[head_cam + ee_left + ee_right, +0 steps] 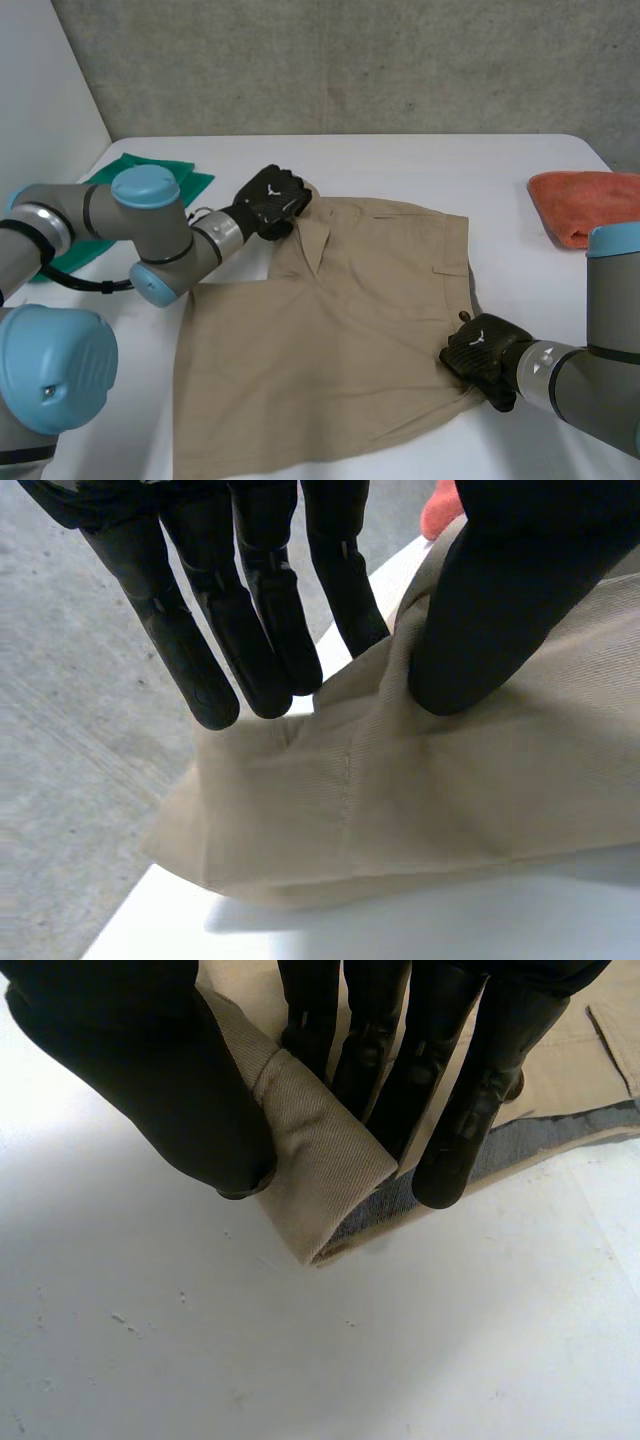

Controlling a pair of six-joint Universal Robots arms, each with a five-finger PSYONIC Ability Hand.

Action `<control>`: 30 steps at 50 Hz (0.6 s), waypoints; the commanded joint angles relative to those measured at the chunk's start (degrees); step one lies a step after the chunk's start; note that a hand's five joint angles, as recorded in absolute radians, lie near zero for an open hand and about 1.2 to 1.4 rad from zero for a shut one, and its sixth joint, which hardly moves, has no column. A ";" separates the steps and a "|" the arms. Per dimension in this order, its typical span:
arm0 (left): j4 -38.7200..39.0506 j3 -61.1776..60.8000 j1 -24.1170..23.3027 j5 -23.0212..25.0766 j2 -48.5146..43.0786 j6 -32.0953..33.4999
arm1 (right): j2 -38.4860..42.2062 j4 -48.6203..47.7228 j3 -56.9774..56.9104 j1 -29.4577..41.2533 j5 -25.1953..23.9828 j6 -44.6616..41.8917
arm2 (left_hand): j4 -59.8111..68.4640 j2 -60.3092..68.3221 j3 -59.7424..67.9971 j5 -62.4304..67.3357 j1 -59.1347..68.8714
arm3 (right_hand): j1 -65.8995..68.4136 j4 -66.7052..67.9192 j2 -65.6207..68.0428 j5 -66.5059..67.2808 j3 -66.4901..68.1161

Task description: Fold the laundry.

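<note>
The khaki shorts [330, 340] lie spread flat mid-counter [420, 160]. The left hand [270, 203] pinches their far corner between thumb and fingers [250, 630]. The right hand [482, 357] clamps the near waistband corner. These 2 opposite holds are probably for lifting and folding them over.

Shorts [330, 330] on table [400, 165], towel [585, 200] right

the tan garment [320, 1150] is matt, finely ribbed twill cloth beside the right hand [140, 1080]; the white table [300, 1360] under it is smooth, faintly speckled.
</note>
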 commanded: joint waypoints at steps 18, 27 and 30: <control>4.11 -27.47 3.16 -15.37 17.35 8.06 | 1.32 -0.91 -0.65 0.61 0.02 0.00 | 4.47 4.41 4.64 6.50 6.43 | 23.96 11.64 12.51 13.19 12.18; 4.29 -31.44 2.90 -19.16 19.29 10.61 | 1.50 -1.00 -0.74 0.61 0.10 0.00 | -17.25 -17.31 -17.08 -15.22 -15.29 | 23.96 11.64 12.51 13.19 12.18; 4.29 -31.44 3.07 -18.89 19.38 10.53 | 1.50 -0.91 -0.48 0.61 0.10 0.00 | -17.42 -17.47 -17.25 -15.38 -15.46 | 23.96 11.64 12.51 13.19 12.18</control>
